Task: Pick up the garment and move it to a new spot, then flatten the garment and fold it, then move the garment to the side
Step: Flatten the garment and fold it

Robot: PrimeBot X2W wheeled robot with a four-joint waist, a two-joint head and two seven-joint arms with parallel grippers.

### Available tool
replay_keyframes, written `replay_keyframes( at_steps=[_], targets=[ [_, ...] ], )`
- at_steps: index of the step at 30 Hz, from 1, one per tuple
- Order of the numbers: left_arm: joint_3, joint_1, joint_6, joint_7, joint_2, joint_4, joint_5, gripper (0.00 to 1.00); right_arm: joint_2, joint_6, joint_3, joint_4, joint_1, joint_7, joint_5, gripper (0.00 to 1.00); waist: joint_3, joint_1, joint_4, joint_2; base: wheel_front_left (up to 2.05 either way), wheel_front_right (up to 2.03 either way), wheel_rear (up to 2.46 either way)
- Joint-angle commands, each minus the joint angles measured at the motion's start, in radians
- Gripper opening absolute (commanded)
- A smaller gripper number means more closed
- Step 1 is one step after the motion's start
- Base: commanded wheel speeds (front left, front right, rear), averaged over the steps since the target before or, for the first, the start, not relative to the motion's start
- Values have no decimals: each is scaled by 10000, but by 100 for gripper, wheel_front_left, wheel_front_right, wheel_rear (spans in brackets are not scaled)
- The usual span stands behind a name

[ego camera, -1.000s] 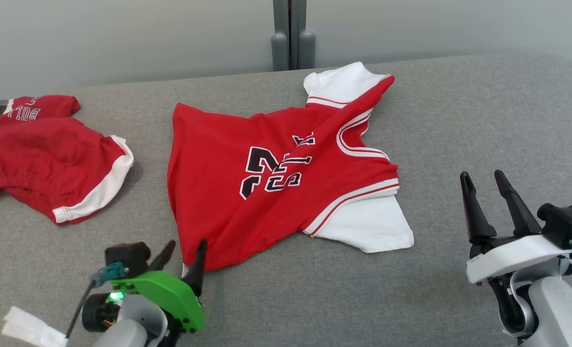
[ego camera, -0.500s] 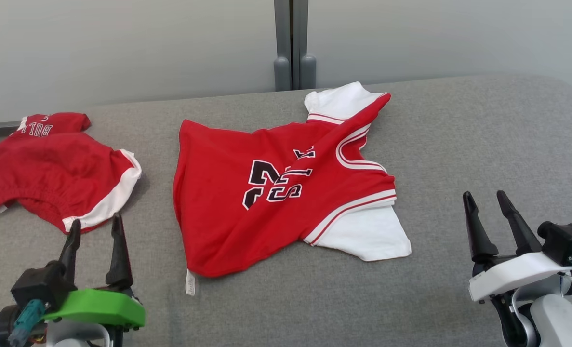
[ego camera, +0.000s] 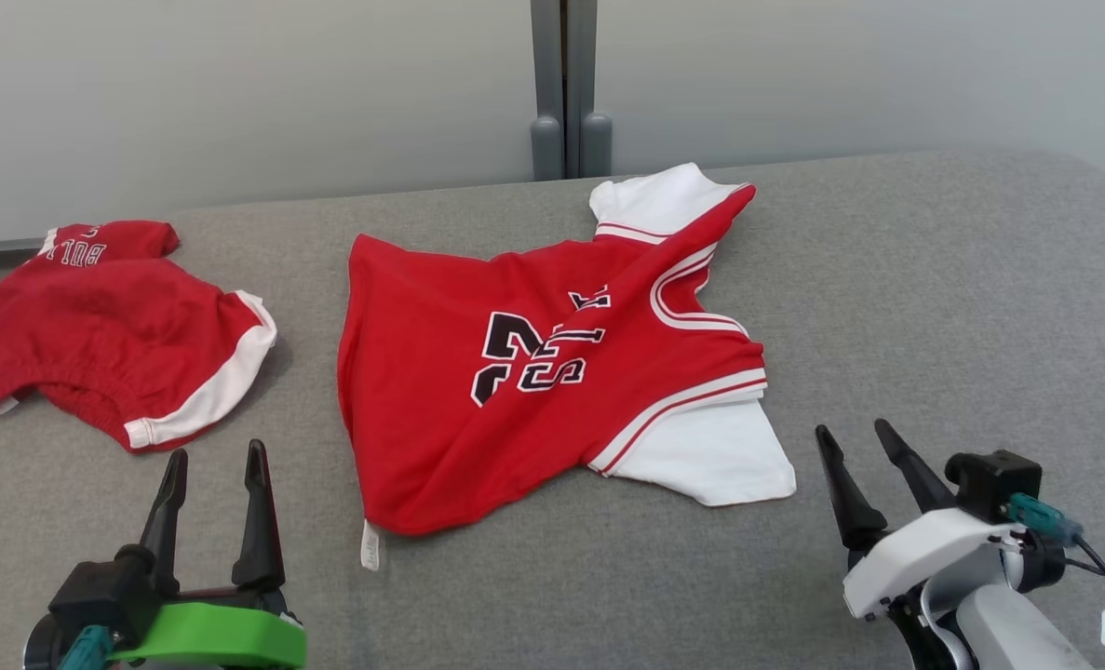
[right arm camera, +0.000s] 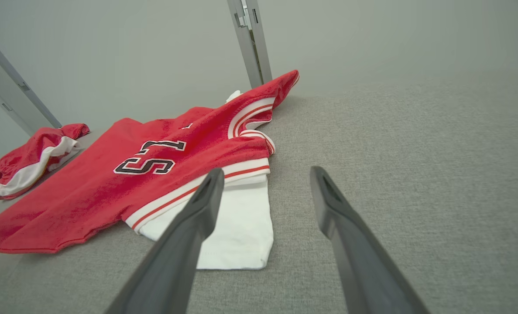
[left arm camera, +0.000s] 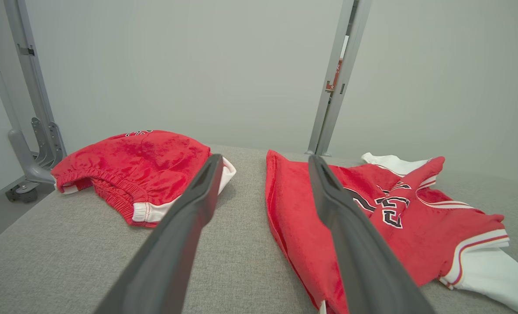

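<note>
Both grippers are wide open, holding nothing; the red shirt lies ahead, right of the left gripper and left of the right gripper

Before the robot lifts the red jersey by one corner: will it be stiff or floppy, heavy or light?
Probably floppy: the red jersey lies creased, with one shoulder folded over its chest, so a lifted corner would likely drape. It looks thin, so likely light. On the grey fabric surface, pushing may bunch it rather than slide it.
</note>
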Motion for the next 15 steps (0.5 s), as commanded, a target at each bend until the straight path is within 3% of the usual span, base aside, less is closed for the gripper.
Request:
replay_keyframes(
  at_steps=[1, 7, 14, 15],
  targets=[
    [89, 2, -137, -31, -124, 30, 191, 100, 13, -7, 152, 446, -365, 330, 167, 100, 67, 0, 109, 0, 0, 0, 0],
    [326, -332, -648, -32, -599, 235, 617, 100, 165, -4, 798, 2660, -1835, 1916, 533, 100, 199, 0, 654, 0, 0, 0, 0],
    [656, -431, -948, -31, -917, 453, 893, 100, 722, -5, 506, 5229, -2984, 3739, 709, 100, 231, 0, 1171, 0, 0, 0, 0],
    [703, -433, -966, -31, -947, 469, 915, 100, 781, -5, 460, 5452, -3026, 3816, 696, 90, 226, 0, 1201, 0, 0, 0, 0]
  ],
)
